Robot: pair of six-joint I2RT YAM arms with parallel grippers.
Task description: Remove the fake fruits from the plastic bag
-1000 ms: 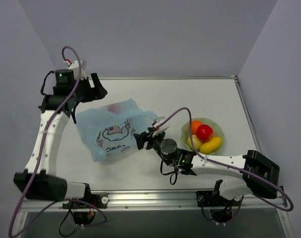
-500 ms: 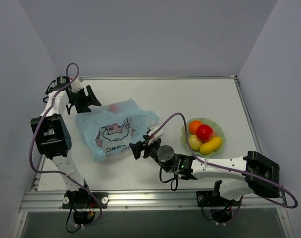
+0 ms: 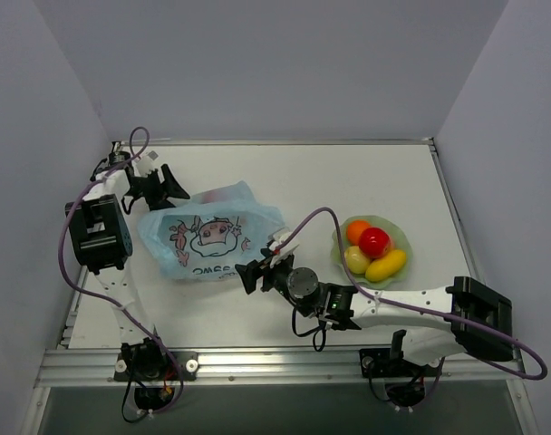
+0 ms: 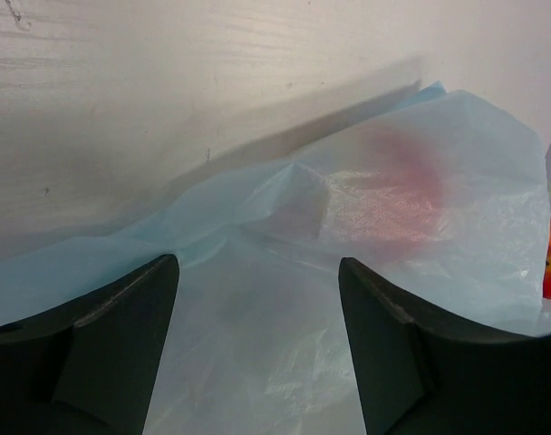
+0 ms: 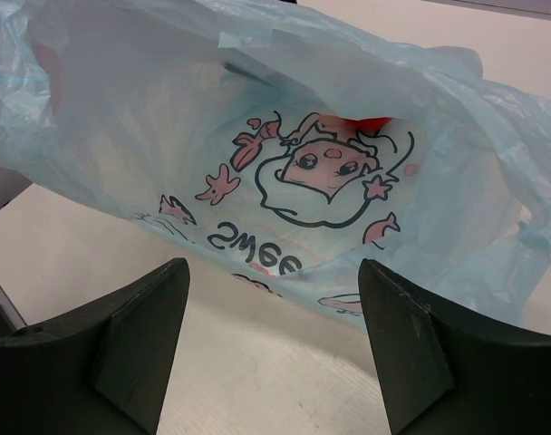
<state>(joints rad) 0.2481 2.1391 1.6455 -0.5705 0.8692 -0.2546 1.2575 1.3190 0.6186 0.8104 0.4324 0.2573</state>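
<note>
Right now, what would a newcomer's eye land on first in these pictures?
The pale blue cartoon-printed bag at left-centre of the table, a red blur showing through it. The left pincer and the right pincer stand open on either side of it. To its right, a green dish holds bright fruits.

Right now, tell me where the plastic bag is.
Top view: the plastic bag lies left of centre, the left gripper at its far-left corner, the right gripper at its near edge.

Plastic bag (image 3: 212, 237): black lettering (image 5: 256, 249) under cartoon print. Overhead view: first letters look like "SMEE". Remainder creased, not legible. Right wrist view: same lettering upside down. No other readable text.
</note>
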